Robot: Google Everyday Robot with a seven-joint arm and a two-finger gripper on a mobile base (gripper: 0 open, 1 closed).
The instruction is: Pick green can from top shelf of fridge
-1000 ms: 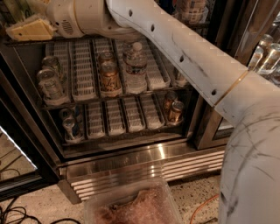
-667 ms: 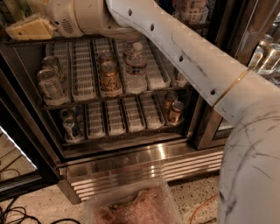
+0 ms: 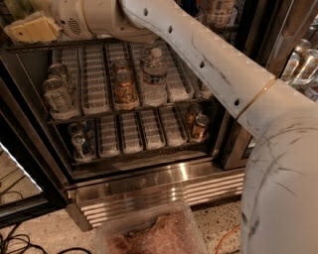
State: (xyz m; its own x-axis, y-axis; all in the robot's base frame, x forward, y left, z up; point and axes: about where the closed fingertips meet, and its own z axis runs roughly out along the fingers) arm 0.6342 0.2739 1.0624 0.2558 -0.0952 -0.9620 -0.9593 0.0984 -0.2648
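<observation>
- Little has shifted since a second ago; arm and gripper sit almost where they were.
- My white arm (image 3: 208, 64) crosses the fridge (image 3: 149, 181), hiding most of the top shelf (image 3: 25, 47).
- A clear tub (image 3: 149, 233) sits on the floor below.
- Lower racks: a water bottle (image 3: 154, 74) beside orange-brown cans (image 3: 124, 88), with silvery cans (image 3: 57, 94) further left.
- The gripper (image 3: 31, 31) hangs top left, partly open; I cannot tell its hold.
- The green can (image 3: 14, 8) seems to be the greenish shape just above it.
</observation>
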